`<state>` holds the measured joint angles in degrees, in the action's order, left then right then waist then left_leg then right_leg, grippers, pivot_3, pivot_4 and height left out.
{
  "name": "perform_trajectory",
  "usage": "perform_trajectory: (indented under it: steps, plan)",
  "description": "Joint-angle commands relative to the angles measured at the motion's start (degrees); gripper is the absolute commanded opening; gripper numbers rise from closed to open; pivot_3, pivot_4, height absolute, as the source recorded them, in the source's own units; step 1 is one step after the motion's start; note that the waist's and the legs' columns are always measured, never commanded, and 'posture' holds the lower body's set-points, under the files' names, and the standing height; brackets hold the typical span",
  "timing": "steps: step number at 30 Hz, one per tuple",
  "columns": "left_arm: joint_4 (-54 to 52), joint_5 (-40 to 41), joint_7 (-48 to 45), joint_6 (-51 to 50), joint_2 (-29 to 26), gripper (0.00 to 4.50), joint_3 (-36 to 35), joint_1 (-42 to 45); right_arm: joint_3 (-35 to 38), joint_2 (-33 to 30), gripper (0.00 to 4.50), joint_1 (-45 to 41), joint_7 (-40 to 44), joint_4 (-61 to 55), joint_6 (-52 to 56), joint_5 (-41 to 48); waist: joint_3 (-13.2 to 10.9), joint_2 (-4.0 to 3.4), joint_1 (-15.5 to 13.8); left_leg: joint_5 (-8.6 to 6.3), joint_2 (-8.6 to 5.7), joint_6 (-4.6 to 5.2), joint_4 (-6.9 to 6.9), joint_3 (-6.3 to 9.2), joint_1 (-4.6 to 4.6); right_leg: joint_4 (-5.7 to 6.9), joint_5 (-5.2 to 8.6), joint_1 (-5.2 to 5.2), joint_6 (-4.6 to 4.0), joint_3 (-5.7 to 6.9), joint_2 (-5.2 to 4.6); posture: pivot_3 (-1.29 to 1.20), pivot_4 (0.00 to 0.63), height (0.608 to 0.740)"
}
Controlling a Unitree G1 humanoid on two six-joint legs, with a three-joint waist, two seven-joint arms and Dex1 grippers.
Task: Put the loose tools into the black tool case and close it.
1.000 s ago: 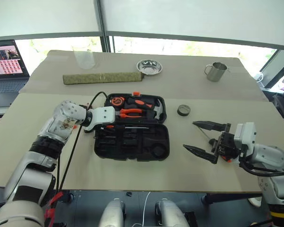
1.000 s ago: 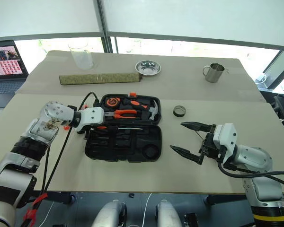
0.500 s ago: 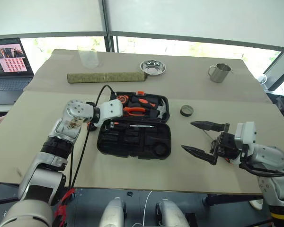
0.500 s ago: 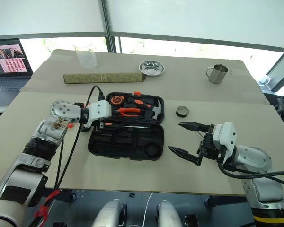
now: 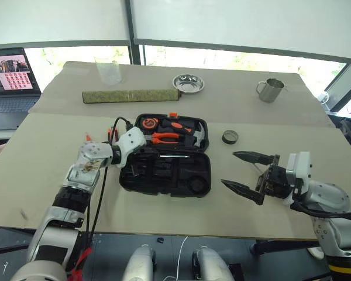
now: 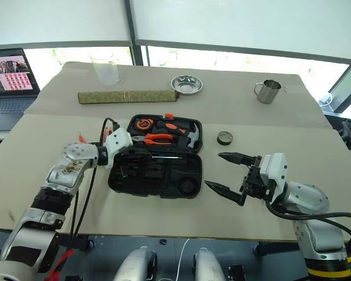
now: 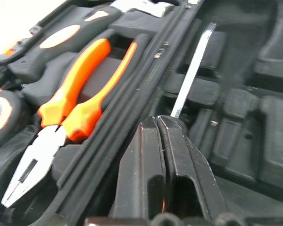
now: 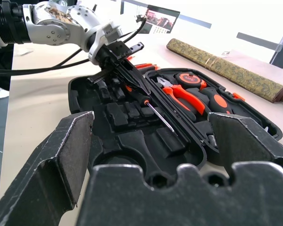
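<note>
The black tool case (image 5: 164, 175) lies open in the middle of the table. Pliers (image 7: 80, 89), a hammer and a tape measure sit in its far half. A screwdriver (image 7: 191, 75) lies in the near half along the hinge, its handle hidden behind my left gripper (image 7: 158, 121). That gripper is shut on the screwdriver's handle, tips down at the handle end (image 8: 144, 99). A small dark tape roll (image 5: 229, 137) sits on the table right of the case. My right gripper (image 5: 228, 168) hovers open just right of the case, pointing at it.
An olive-green roll (image 5: 128, 95), a clear glass (image 5: 108, 70), a steel bowl (image 5: 188, 83) and a metal mug (image 5: 270, 89) stand at the far side. A laptop (image 5: 9, 82) sits far left. A black cable (image 5: 99, 181) hangs from my left arm.
My left gripper tipped down into the case's near half at the screwdriver's handle and closed. The right gripper stayed open in place.
</note>
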<state>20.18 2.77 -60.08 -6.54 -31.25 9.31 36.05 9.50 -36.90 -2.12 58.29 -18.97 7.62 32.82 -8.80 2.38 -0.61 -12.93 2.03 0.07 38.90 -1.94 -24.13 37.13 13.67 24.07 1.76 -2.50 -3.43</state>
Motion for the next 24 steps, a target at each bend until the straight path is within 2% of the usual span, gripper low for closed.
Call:
perform_trajectory:
  steps: [1, 7, 10, 13, 15, 18, 19, 22, 24]
  plan:
    - [-1.1, -2.7, 0.3, -1.4, 0.5, 0.05, 3.5, -1.3, 0.9, 0.2, 4.50, -0.3, -0.7, -1.1, 0.0, 0.7, 0.0, -0.04, -0.1, 0.00, 0.00, 0.00, 0.00, 0.00, 0.02, 0.00, 0.00, -0.04, 0.00, 0.00, 0.00, 0.00, 0.150, 0.740]
    - [1.6, -5.1, 4.3, -2.5, 2.8, 0.05, 5.0, -1.1, 1.2, 0.7, 4.50, 0.9, -1.7, -1.4, -0.2, 0.5, 0.1, -0.20, -0.3, 0.00, -0.04, 0.00, 0.00, 0.00, 0.29, -0.02, 0.01, -0.36, 0.01, 0.00, -0.02, 0.00, 0.150, 0.740]
    - [0.1, -0.7, 5.5, 0.3, 3.8, 0.05, 0.0, -2.0, 3.2, 0.7, 4.50, 2.0, -3.1, -1.6, -0.2, 0.9, 0.1, -0.20, -0.4, -0.04, -0.03, 0.04, -0.06, 0.01, 0.92, -0.15, 0.04, -0.99, 0.04, 0.05, -0.02, 0.00, 0.150, 0.740]
    - [-4.4, 9.5, 1.5, 3.8, 3.6, 0.78, -8.3, -3.8, 7.4, -0.7, 4.50, 5.4, -3.2, -0.8, -0.8, 1.0, 0.1, -0.18, -0.2, -0.04, -0.03, 0.04, -0.05, 0.01, 0.86, -0.14, 0.04, -0.94, 0.03, 0.01, -0.03, 0.00, 0.150, 0.740]
    - [-7.0, 15.3, -1.2, 5.1, 2.8, 1.51, -12.8, -5.5, 10.4, -1.3, 4.50, 8.6, -2.6, 0.4, -1.6, 0.6, 0.1, -0.17, 0.0, -0.04, 0.00, 0.04, -0.06, 0.02, 0.71, -0.14, 0.03, -0.78, 0.02, 0.01, -0.03, 0.00, 0.150, 0.740]
    - [-12.5, 19.7, -7.7, 2.2, -2.6, 2.57, -15.0, -11.1, 14.9, -1.8, 4.50, 14.6, -1.5, 3.7, -4.3, -1.6, 0.1, -0.18, 0.1, -0.05, 0.01, 0.06, -0.08, 0.03, 0.70, -0.15, 0.03, -0.76, 0.01, 0.01, -0.02, 0.00, 0.150, 0.740]
    - [-15.0, 22.3, -9.7, 5.4, -3.0, 2.92, -17.5, -13.6, 16.7, -1.7, 4.50, 17.1, -1.4, 5.3, -5.5, -2.6, 0.1, -0.22, 0.2, -0.06, 0.01, 0.06, -0.15, 0.02, 0.78, -0.16, 0.03, -0.81, 0.01, -0.01, -0.02, 0.00, 0.150, 0.740]
    - [-23.1, 27.8, -14.2, 4.8, -6.6, 4.09, -21.2, -20.9, 19.9, -1.7, 4.50, 22.4, -1.4, 9.0, -9.2, -5.8, 0.2, -0.31, 0.3, -0.07, 0.03, 0.07, -0.24, -0.10, 0.93, -0.24, 0.05, -0.90, -0.02, -0.08, -0.06, 0.00, 0.150, 0.740]
    - [-26.4, 28.4, -18.9, 4.9, -10.4, 4.46, -22.0, -27.6, 21.2, -1.5, 4.50, 25.2, -1.9, 10.1, -9.8, -6.8, 0.2, -0.33, 0.5, -0.07, 0.07, 0.06, -0.24, -0.12, 0.93, -0.26, 0.07, -0.90, -0.04, -0.08, -0.06, 0.00, 0.150, 0.740]
